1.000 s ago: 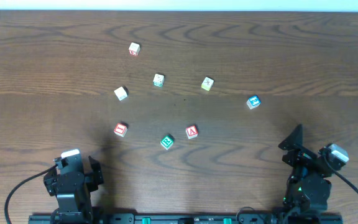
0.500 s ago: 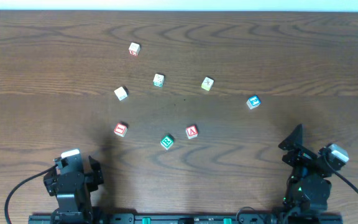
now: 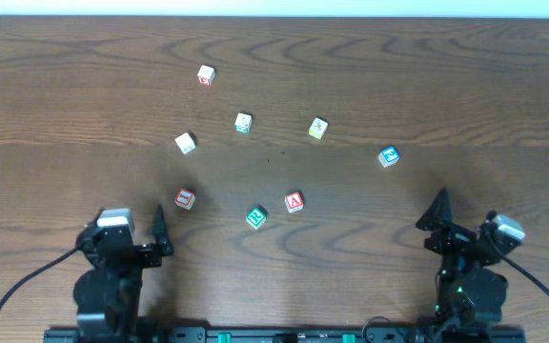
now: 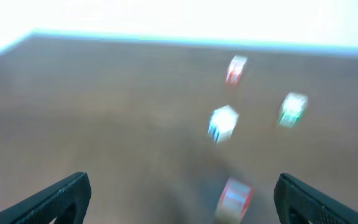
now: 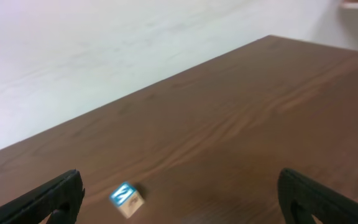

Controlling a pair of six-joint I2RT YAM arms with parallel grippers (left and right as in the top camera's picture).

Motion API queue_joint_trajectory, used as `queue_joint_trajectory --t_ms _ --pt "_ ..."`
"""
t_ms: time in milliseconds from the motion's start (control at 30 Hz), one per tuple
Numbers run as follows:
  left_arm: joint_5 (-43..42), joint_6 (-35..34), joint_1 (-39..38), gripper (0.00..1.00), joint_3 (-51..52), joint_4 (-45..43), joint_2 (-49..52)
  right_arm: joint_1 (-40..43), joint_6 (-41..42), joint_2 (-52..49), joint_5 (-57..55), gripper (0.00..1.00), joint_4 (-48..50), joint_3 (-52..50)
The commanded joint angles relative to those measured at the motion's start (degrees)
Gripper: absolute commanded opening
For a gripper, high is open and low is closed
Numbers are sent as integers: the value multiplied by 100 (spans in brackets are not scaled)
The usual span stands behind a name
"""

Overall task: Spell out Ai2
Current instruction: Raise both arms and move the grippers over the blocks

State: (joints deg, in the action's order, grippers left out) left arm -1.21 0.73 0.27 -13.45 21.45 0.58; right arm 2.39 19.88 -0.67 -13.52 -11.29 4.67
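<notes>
Three lettered cubes lie apart on the wooden table (image 3: 84, 105): the red I cube (image 3: 185, 198) at left, the red-framed A cube (image 3: 294, 201) in the middle, and the blue 2 cube (image 3: 388, 156) further right and back. My left gripper (image 3: 127, 238) stands open near the front edge, short of the I cube. In its blurred wrist view the I cube (image 4: 234, 199) shows ahead of the left gripper (image 4: 182, 200), nearer the right finger. My right gripper (image 3: 465, 229) is open at front right. The 2 cube (image 5: 126, 198) lies far ahead of the right gripper (image 5: 182, 202), towards its left finger.
A green-marked cube (image 3: 256, 217) sits just left of and in front of the A cube. Further back lie a white cube (image 3: 186, 143), a greenish cube (image 3: 243, 122), a yellowish cube (image 3: 318, 128) and a red-marked cube (image 3: 206, 74). The table's back edge meets a white wall.
My left arm has lifted and tipped forward from its resting pose; its finger now shows beside its body, and the right gripper has shifted slightly left. No cube has moved.
</notes>
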Motion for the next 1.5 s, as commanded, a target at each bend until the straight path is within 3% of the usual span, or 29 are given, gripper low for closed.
queue_joint_trajectory --t_ms 0,233,500,700,900,1067,1200,1333,1467 --pt "-455 -116 17 95 11 -557 -37 48 -24 37 350 99 -15 13" --pt "-732 -129 9 95 -13 -1379 -31 48 -396 -192 343 99 -306 721" --pt "-675 -348 9 96 -730 -1543 162 46 -258 -1775 350 99 -525 2020" --pt "-568 -195 9 95 -1707 -1593 1412 17 -258 -3309 564 99 -846 3539" --pt "-588 -195 9 95 -3473 -1434 3626 -4 -256 -4994 675 99 -2229 5396" --pt "-761 -195 9 95 -5257 -278 5348 -175 -256 -6161 800 99 -3526 6725" --pt "-1294 -199 7 96 -6804 1576 6747 -387 -256 -7029 1209 99 -4848 7611" --pt "-1836 -247 2 96 -7499 2964 7560 -555 -258 -7578 1757 99 -5650 7840" --pt "-2070 -245 2 95 -7525 3578 7912 -680 -258 -7888 2277 99 -5949 7836"
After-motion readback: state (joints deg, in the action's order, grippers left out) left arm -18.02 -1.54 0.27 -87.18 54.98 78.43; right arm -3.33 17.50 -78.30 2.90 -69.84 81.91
